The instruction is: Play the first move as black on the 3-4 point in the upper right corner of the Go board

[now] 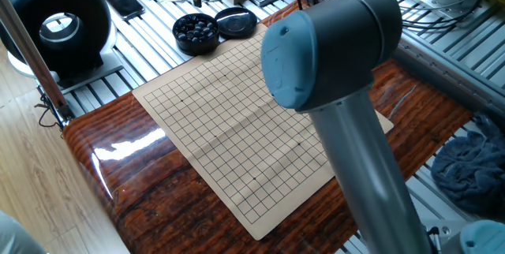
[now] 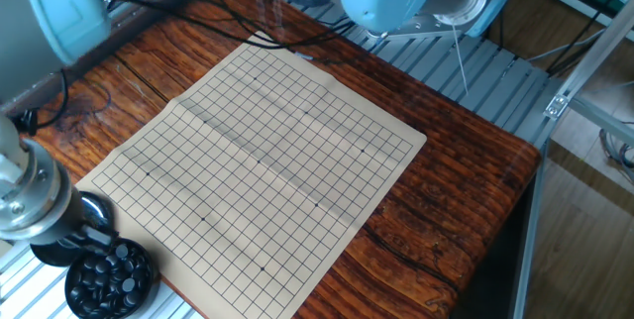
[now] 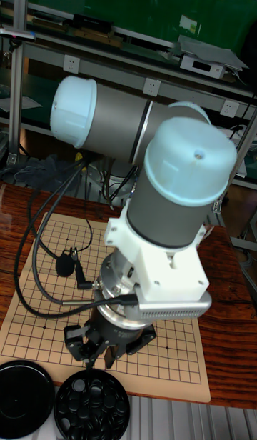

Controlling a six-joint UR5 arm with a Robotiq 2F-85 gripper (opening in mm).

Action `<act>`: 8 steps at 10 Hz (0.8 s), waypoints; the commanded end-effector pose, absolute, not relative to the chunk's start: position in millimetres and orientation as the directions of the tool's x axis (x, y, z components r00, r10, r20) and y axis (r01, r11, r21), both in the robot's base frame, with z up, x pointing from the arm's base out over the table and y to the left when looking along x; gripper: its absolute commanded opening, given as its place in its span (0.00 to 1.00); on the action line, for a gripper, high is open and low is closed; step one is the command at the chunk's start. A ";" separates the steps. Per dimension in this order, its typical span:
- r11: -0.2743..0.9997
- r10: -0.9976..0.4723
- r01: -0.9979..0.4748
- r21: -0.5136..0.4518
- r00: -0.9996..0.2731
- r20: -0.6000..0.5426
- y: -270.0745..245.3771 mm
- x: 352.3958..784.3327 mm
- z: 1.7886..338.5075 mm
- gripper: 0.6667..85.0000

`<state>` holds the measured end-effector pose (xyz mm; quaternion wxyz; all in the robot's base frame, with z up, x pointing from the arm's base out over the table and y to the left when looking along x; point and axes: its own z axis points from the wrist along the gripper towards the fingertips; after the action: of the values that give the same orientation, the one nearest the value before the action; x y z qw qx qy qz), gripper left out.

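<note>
The Go board (image 2: pixel 260 160) (image 1: pixel 237 120) lies flat on the wooden table with no stone on its grid. Black stones fill a round black bowl (image 2: pixel 109 279) (image 1: pixel 196 31) (image 3: pixel 91 406) just off one board edge. The 3-4 point (image 2: pixel 371 156) is a bare crossing beside the star dot near the board's right corner in the other fixed view. My gripper (image 3: pixel 93 354) hangs well above the bowl's rim at the board's edge, fingers slightly apart and holding nothing. The arm's grey links hide part of the board (image 3: pixel 43 283).
A black lid (image 1: pixel 236 22) (image 3: pixel 25 398) lies beside the bowl. A black ring-shaped device (image 1: pixel 59 25) stands off the board's corner. Cables (image 3: pixel 50 268) trail over the board's far side. A blue cloth (image 1: pixel 473 167) lies on the slatted bench.
</note>
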<state>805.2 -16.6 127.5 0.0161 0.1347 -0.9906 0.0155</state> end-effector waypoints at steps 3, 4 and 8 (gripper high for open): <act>0.967 -0.255 -0.255 0.005 -0.966 0.028 4.5 811.0 104.6 0.38; 0.965 -0.263 -0.263 0.004 -0.965 0.013 4.5 814.0 97.9 0.38; 0.961 -0.275 -0.275 0.013 -0.961 -0.011 10.4 819.9 85.4 0.38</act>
<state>817.5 3.0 91.6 0.0032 0.1375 -0.9905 0.0037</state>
